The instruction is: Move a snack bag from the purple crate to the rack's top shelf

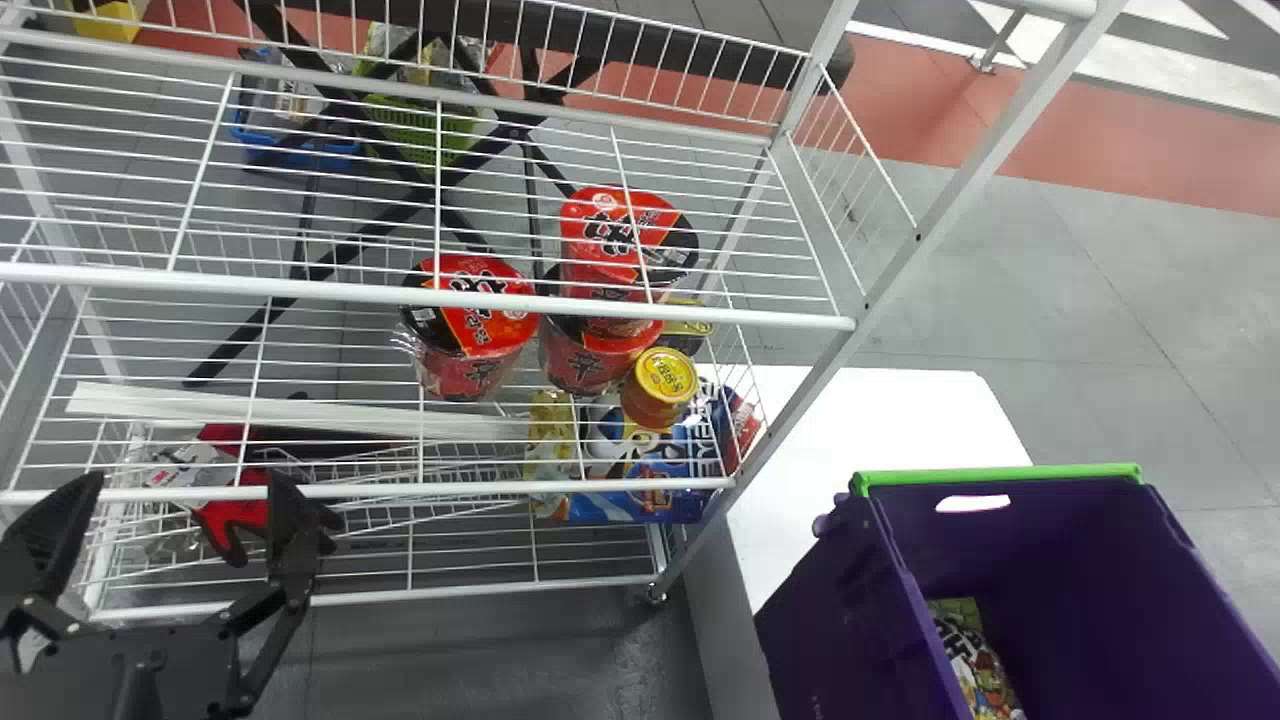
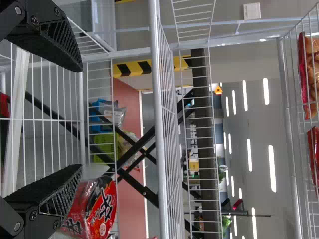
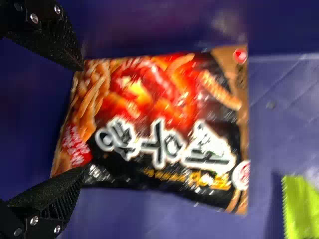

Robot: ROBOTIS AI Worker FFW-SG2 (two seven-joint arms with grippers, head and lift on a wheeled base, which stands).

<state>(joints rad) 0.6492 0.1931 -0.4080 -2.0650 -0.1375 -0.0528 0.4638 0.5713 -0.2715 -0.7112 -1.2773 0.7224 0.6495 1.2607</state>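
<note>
Snack bag (image 3: pixel 164 124), glossy and creased, lies broad side up in the purple crate (image 1: pixel 820 620). Its front is black with red and orange food pictured on it, bold white lettering across the middle, a tan strip at one end and a small red mark in that strip's corner. The right gripper (image 3: pixel 82 118) is in the crate with its fingers spread wide, the tips at the opposite end of the bag from the strip and not closed on it.

One yellow-green item (image 3: pixel 301 206) with a toothed edge lies in the crate, apart from the bag. On the rack (image 1: pixel 880 290) there are three red cups (image 1: pixel 475 325) and, just beside them, one jar with a yellow lid (image 1: pixel 662 385). Two red packs (image 2: pixel 310 74) sit on a higher wire shelf.

One long side of the bag runs close along a crate wall; past the strip and along the other long side, bare crate floor gives some room. The crate's green rim (image 1: pixel 1000 474) stands well apart from the cups, with a white surface (image 1: pixel 880 410) between crate and rack. In front of the rack's lower part, the left gripper (image 1: pixel 185 485) waits with its fingers apart and nothing between them.
</note>
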